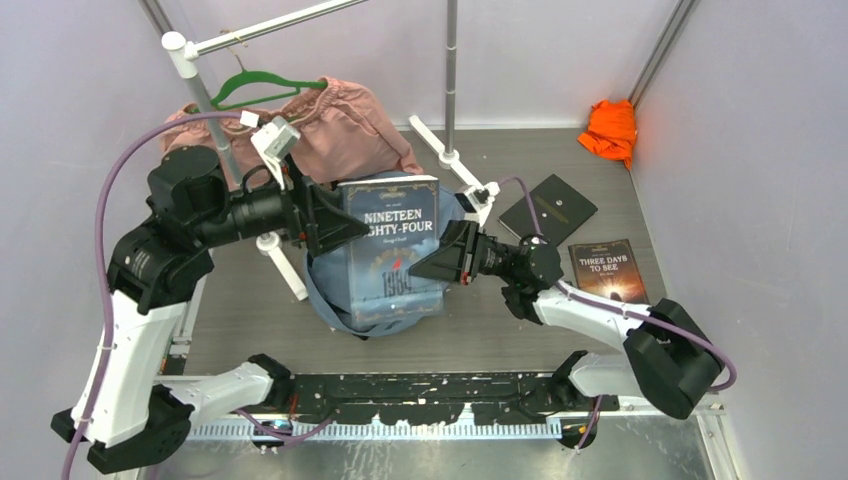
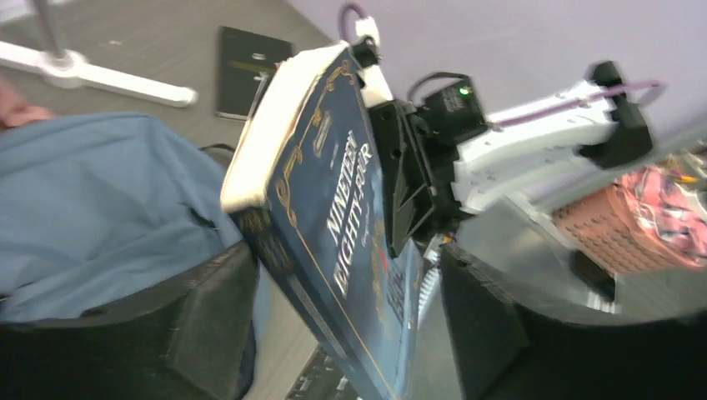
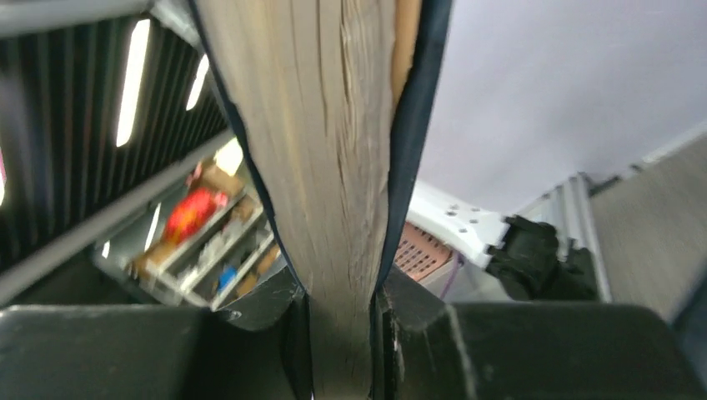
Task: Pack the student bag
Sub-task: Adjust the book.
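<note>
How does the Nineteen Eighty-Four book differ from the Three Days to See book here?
The Nineteen Eighty-Four book is held up over the student bag, clamped by the right gripper; the Three Days to See book lies flat on the table, untouched. Nineteen Eighty-Four's cover is blue; Three Days to See's is dark with an orange glow. Both are closed, front covers showing.

Left tool (image 1: 340,225) spread wide, right tool (image 1: 428,265) clamped on the book (image 1: 388,250).

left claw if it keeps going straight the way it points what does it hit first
The left claw would meet the Nineteen Eighty-Four book first; it sits just ahead, held by the right claw. Depth is unclear.
</note>
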